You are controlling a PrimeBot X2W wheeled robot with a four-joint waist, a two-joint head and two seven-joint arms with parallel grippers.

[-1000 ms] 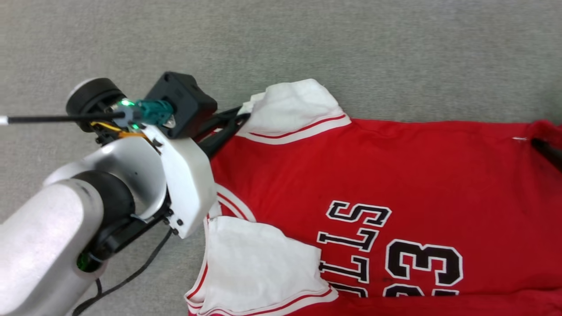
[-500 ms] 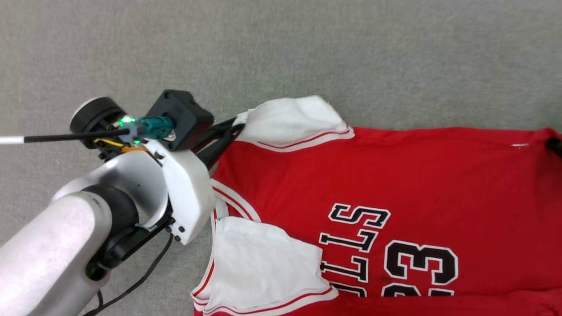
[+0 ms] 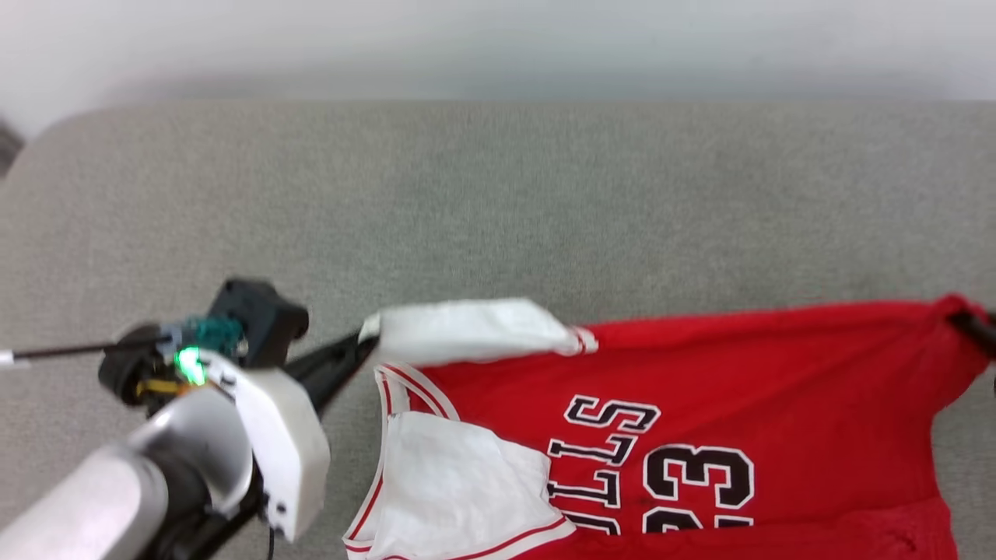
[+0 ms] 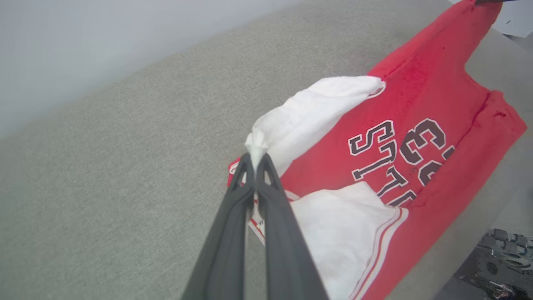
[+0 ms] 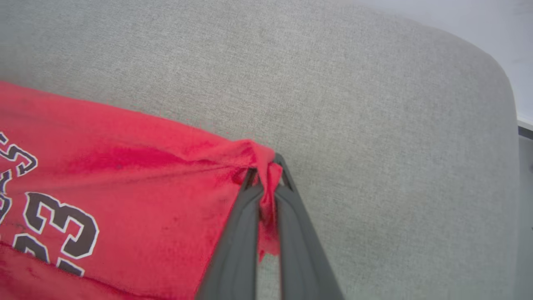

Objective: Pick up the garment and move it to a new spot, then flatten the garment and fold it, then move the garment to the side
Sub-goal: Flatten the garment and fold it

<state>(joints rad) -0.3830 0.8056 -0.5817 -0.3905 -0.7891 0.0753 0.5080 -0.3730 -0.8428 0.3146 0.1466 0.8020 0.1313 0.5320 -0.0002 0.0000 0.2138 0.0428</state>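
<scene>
The garment (image 3: pixel 739 389), a red jersey with white sleeves, black letters and the number 23, lies spread on the grey surface. My left gripper (image 3: pixel 367 341) is shut on the tip of the far white sleeve (image 3: pixel 467 330), which is raised off the surface. In the left wrist view the left gripper (image 4: pixel 255 161) pinches a white fabric point. At the right edge my right gripper (image 3: pixel 974 325) holds the far red corner. The right wrist view has the right gripper (image 5: pixel 266 183) shut on bunched red cloth of the garment (image 5: pixel 125 166). The far edge runs taut between both grips.
The grey fabric surface (image 3: pixel 498 194) ends at a far edge against a pale wall (image 3: pixel 498 47). Its rounded corner (image 5: pixel 483 66) lies to the right of my right gripper. Part of a dark machine base (image 4: pixel 499 258) sits beyond the surface's near edge.
The head camera has tilted up, bringing the wall into view. The garment's far edge and white sleeve have lifted and pulled taut. My right gripper now grips the red corner.
</scene>
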